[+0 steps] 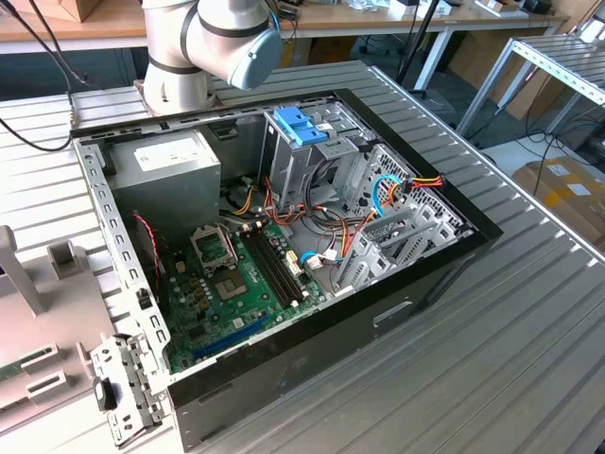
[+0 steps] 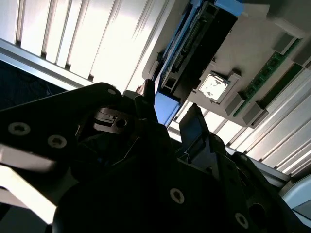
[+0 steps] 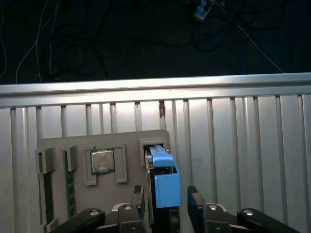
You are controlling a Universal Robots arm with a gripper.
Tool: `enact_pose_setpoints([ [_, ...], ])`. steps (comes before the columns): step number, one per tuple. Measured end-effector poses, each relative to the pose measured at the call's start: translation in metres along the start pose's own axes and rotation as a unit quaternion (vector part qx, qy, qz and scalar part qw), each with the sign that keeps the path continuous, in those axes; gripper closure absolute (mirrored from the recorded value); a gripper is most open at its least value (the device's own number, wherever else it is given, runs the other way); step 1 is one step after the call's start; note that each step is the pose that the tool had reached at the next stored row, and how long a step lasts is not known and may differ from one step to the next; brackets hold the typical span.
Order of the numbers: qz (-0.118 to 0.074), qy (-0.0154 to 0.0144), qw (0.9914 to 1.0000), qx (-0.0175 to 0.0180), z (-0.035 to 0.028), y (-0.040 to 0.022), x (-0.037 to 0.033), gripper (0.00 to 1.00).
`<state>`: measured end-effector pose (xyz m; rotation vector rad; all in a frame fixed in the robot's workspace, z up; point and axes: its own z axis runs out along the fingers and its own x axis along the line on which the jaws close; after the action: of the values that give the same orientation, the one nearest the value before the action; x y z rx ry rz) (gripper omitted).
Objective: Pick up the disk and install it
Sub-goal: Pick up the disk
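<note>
Pick-up stage, grasp not yet made. Straddles with spread pincer (image 3: 165,191) the disk (image 3: 164,170), on edge in the grey holder (image 3: 97,199) on the bench (image 3: 233,145). Likely calls for closing squarely on both flanks.

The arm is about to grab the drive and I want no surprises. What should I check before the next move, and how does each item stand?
1. Fingers of the gripper on either side of the disk: ok.
2. Jaws open, gap beside the disk: ok.
3. Disk on edge in its slot in the grey fixture tray: ok.
4. Processor chip and memory sticks clear of the fingers: ok.
5. Drive cage in the computer case free for the disk: cannot tell.
</note>
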<state>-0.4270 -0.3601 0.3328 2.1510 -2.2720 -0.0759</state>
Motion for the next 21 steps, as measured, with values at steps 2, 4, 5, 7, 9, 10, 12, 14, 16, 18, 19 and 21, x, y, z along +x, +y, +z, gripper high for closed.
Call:
enact_pose_setpoints([
  [2,0.0,0.0,1.0,0.0,0.0012,0.0001,0.0,0.52],
  [4,0.0,0.0,1.0,0.0,0.002,0.0001,0.0,0.52],
  [5,0.0,0.0,1.0,0.0,0.0027,0.0001,0.0001,0.52],
  [7,0.0,0.0,1.0,0.0,0.0038,0.0002,0.0001,0.52],
  [9,0.0,0.0,1.0,0.0,0.0049,0.0003,0.0002,0.52],
  [10,0.0,0.0,1.0,0.0,0.0053,0.0003,0.0001,0.52],
  [12,0.0,0.0,1.0,0.0,0.0064,0.0004,0.0001,0.52],
  [14,0.0,0.0,1.0,0.0,0.0076,0.0006,0.0001,0.52],
  [16,0.0,0.0,1.0,0.0,0.0088,0.0008,0.0001,0.52],
  [18,0.0,0.0,1.0,0.0,0.0101,0.0011,0.0001,0.52],
  [19,0.0,0.0,1.0,-0.0001,0.0106,0.0014,0.0001,0.52],
  [21,0.0,0.0,1.0,0.0,0.0118,0.0018,0.0001,0.52],
])
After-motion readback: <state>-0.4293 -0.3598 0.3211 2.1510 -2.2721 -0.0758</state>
